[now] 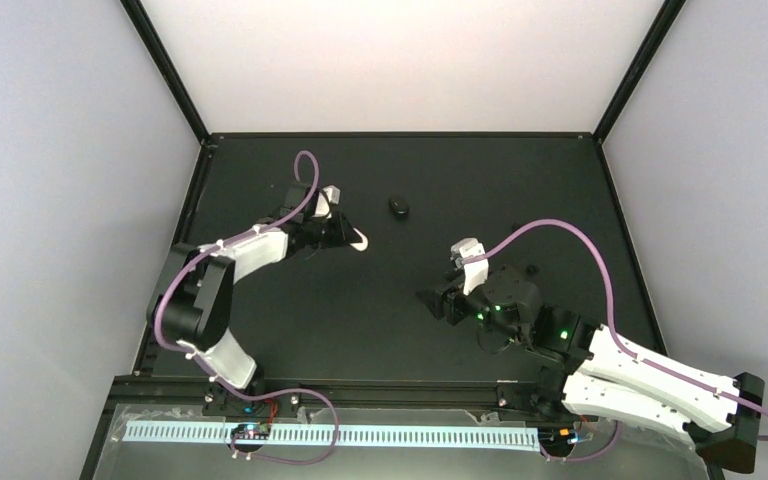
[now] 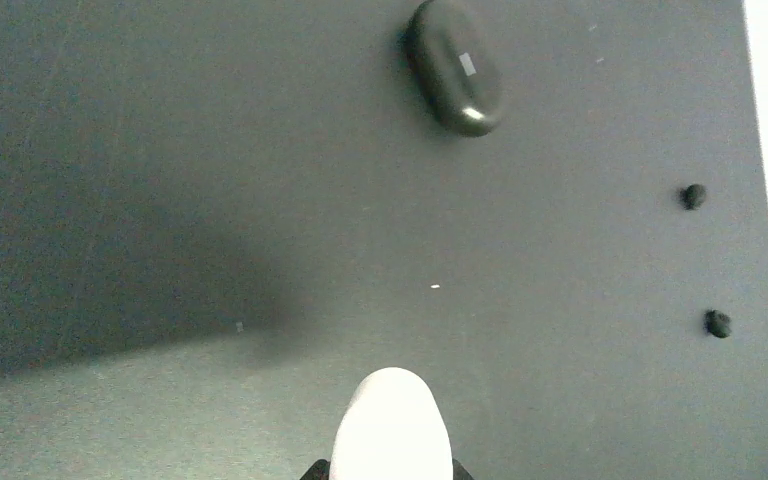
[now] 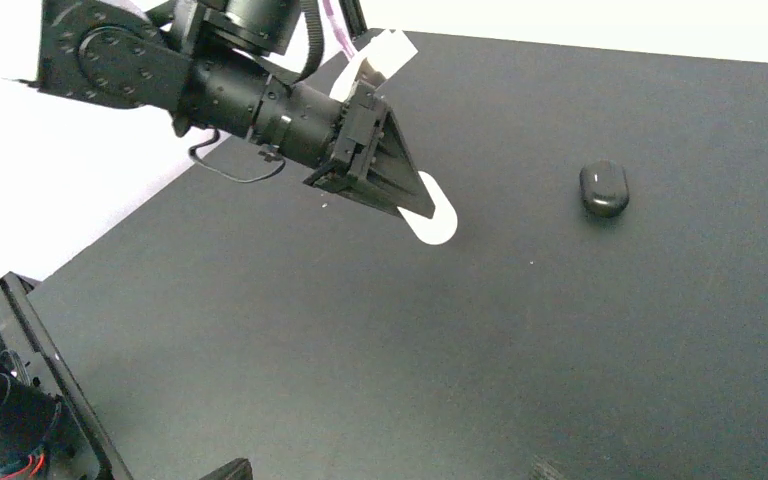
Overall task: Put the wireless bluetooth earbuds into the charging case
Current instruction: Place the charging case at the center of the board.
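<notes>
Toward the far left of the counter (image 1: 290, 330), the left tool (image 3: 415, 205) is clenched on one end of the white case (image 3: 440, 222). The free rounded end of the case points toward the black case (image 3: 604, 189), which lies near it but apart. I cannot tell if the white case touches the counter. Both cases look shut, so what is inside them is hidden. The two small dark things (image 2: 693, 196) by the counter edge are the earbuds. The right tool (image 1: 438, 300) hangs with jaws apart and nothing between them, well away from both cases.

The step, I judge, is to bring the white case where it can be opened. It is better to lay it flat, hold it low on the body so the lid stays free, and let the right tool approach slowly. The glossy shell may twist or slip.
</notes>
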Robot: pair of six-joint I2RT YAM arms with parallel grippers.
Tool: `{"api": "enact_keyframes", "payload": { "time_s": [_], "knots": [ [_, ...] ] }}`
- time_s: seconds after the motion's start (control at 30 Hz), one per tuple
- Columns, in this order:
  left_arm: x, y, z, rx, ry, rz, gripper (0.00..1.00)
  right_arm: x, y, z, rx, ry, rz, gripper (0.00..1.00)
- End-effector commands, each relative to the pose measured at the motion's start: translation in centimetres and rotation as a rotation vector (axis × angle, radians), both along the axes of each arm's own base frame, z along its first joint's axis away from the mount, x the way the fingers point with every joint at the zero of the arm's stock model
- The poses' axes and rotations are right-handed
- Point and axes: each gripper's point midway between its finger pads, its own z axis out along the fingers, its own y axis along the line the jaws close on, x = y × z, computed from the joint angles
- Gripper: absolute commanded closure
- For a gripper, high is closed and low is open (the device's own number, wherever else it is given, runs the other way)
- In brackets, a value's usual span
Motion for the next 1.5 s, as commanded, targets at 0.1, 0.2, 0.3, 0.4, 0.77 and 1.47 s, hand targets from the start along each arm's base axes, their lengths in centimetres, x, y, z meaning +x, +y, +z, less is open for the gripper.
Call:
{"api": "enact_keyframes", "payload": {
  "time_s": [0.1,0.2,0.3,0.4,0.77,1.47],
  "knots": [
    [3.9,2.1,-0.8,-0.014,0.052,0.077,0.98,-0.4,0.0,-0.7,0.006,0.031,0.015,0.28],
    [4.8,3.1,-2.0,-0.014,0.092,0.097,0.98,-0.4,-0.1,-0.9,-0.003,0.029,0.012,0.28],
    [5.2,4.3,-3.2,0.017,0.117,0.115,0.98,-0.3,-0.2,-1.0,-0.009,0.026,0.007,0.28],
    [5.8,4.8,-3.8,0.02,0.128,0.119,0.98,-0.3,-0.3,-1.0,-0.013,0.023,0.007,0.28],
    [9.5,7.1,-4.8,0.041,0.154,0.183,0.91,-0.2,0.1,-0.5,-0.015,0.015,0.016,0.27],
    [7.7,13.7,-1.9,0.258,0.14,0.33,0.01,0.3,0.6,-0.3,-0.037,0.006,0.008,0.27]
  ]
}}
